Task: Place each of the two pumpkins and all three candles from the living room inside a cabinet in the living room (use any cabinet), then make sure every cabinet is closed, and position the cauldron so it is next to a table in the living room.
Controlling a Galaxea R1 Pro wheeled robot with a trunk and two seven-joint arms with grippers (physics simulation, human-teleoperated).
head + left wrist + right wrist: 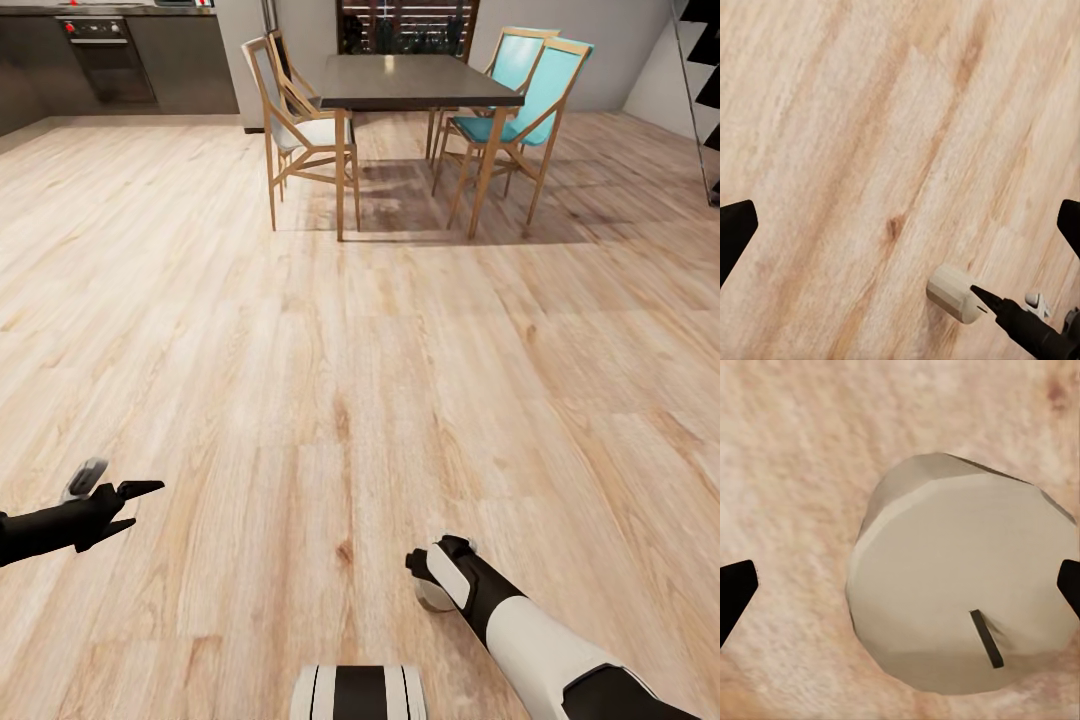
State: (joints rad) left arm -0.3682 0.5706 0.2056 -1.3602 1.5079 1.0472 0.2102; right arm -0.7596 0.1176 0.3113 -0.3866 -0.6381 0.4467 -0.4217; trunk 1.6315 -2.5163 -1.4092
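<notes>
Grey-beige, one candle is seen standing on the wooden floor, directly under the right gripper, whose jaws are spread wide, the right finger over its edge. For a good grasp, the jaws should be lowered evenly around its sides. The left gripper, also spread, is held empty well to the left of the candle. The candle's base is in view.

Pale wood-plank floor across an open room. Dark dining table at the far side, flanked by wooden chairs: one white and one black on one side, two with turquoise seats on the other. Dark kitchen cupboards with built-in oven beyond; slatted window behind the table.
</notes>
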